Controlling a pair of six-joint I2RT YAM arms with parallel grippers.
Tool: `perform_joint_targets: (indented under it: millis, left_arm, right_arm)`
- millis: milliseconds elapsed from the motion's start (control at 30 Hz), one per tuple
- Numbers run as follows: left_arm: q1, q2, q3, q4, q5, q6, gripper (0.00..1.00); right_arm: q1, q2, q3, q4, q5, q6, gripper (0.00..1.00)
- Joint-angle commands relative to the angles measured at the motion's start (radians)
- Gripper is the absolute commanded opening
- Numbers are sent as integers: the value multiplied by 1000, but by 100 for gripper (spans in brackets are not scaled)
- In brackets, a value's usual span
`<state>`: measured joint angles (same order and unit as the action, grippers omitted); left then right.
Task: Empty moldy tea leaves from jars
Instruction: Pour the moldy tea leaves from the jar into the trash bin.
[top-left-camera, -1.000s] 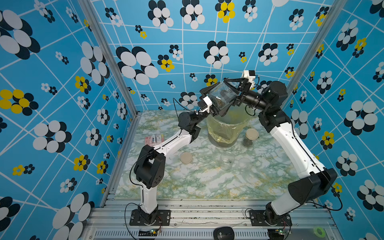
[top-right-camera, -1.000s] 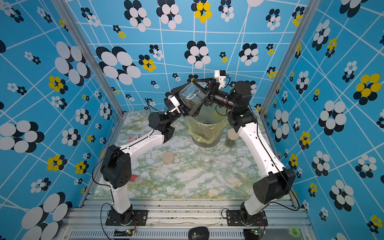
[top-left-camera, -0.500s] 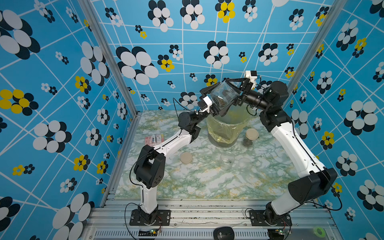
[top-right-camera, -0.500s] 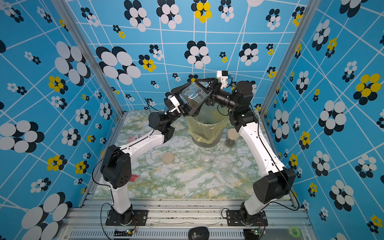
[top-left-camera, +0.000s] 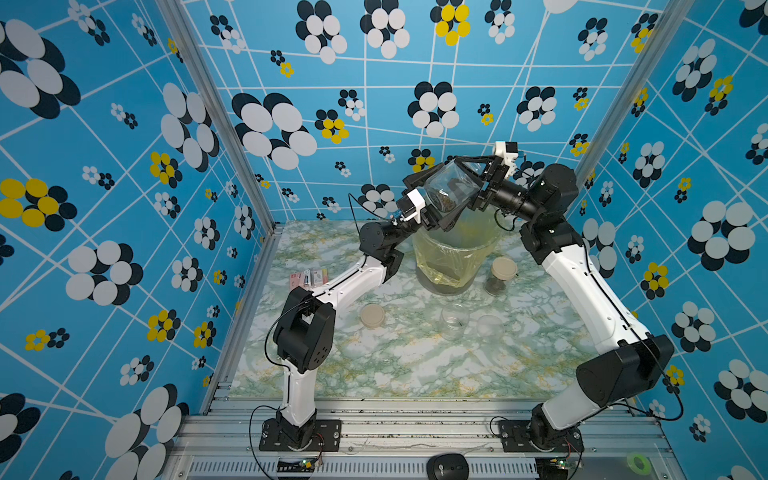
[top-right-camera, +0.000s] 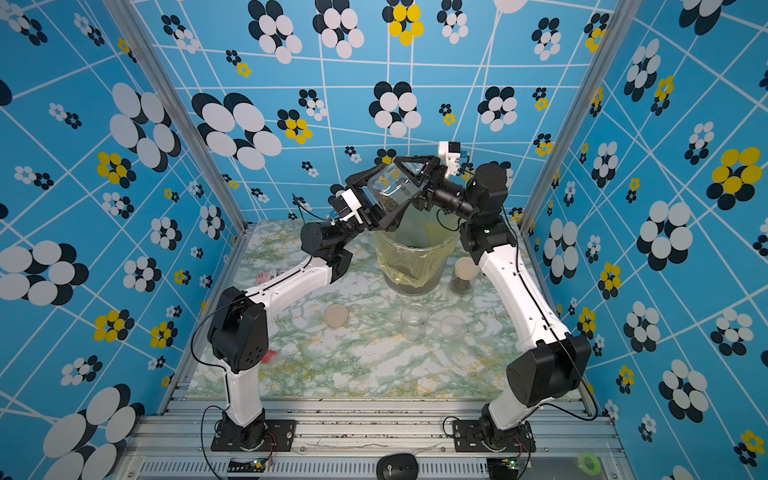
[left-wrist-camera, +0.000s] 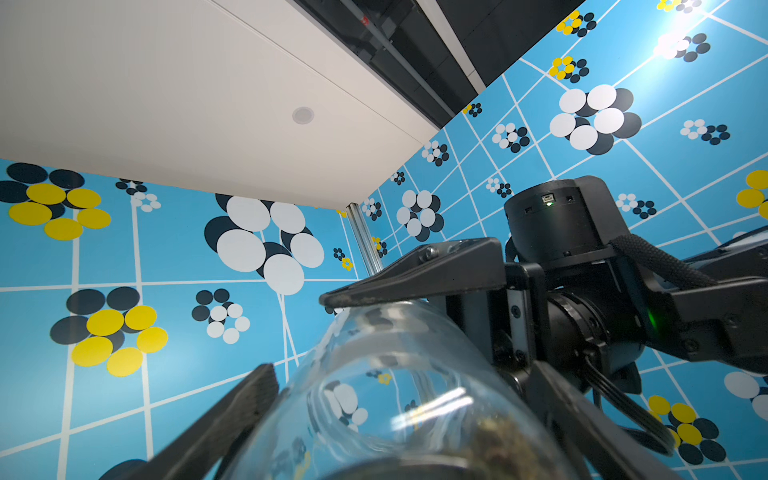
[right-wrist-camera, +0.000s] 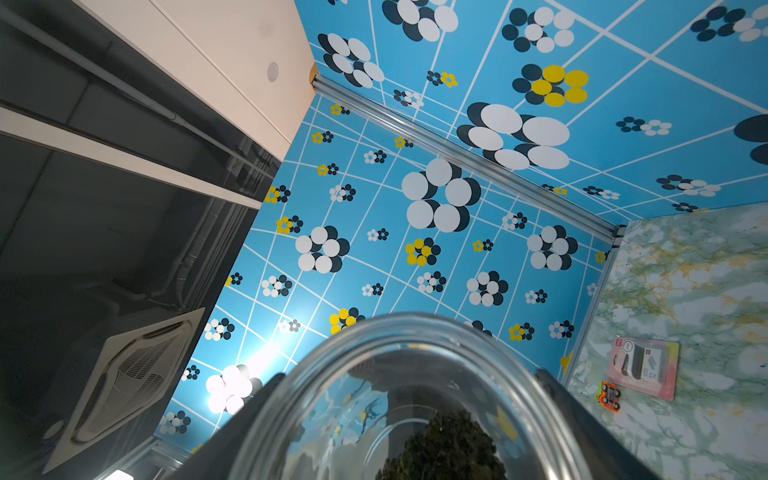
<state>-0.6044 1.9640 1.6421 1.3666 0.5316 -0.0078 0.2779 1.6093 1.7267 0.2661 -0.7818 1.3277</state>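
A clear jar (top-left-camera: 451, 189) (top-right-camera: 395, 187) hangs tilted above the bin, with a clump of moldy tea leaves (top-left-camera: 446, 202) (right-wrist-camera: 449, 449) inside. My right gripper (top-left-camera: 467, 187) (right-wrist-camera: 407, 399) is shut on its body, a finger on each side of the glass. My left gripper (top-left-camera: 436, 197) (left-wrist-camera: 395, 415) straddles the same jar from the other side. One of its fingers (left-wrist-camera: 249, 399) lies close against the glass and the other is on the opposite side of the jar. A lidded jar (top-left-camera: 500, 274) with dark tea stands right of the bin. An empty open jar (top-left-camera: 455, 320) stands in front of the bin.
The bin (top-left-camera: 440, 270) lined with a yellow bag stands at the back middle of the marble table. A beige lid (top-left-camera: 372, 316) and a translucent lid (top-left-camera: 489, 326) lie loose on the table. A small package (top-left-camera: 309, 277) lies by the left wall.
The held jar has shifted slightly over the bin. My left fingers stand closer round it than before. The things on the table have not moved.
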Motion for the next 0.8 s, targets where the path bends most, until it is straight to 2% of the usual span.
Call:
perform_joint_targets:
  millis: [0,233,367,433,600,767]
  left_arm:
    - [-19,21,57,28,19,-32,94]
    - [-18,26,62,29,15,-35,79]
    - [-18,25,63,30,25,-42,58]
    - [-18,23,59,28,28,-47,50]
    - [-18,0,35,-26,16,-35,37]
    - [-5,-27,4,-78,-11,-29,31]
  right_arm:
    - [18,-14,-17,36,-33,14,48]
    - [17,-12,-40,53,-32,20,48]
    - [17,-6,-39,58,-33,21,51]
    - [18,-4,-38,66,-38,16,59]
    - [11,-3,-46,44,-57,-44,83]
    - [-35,-36,-102,38,-43,-89,95]
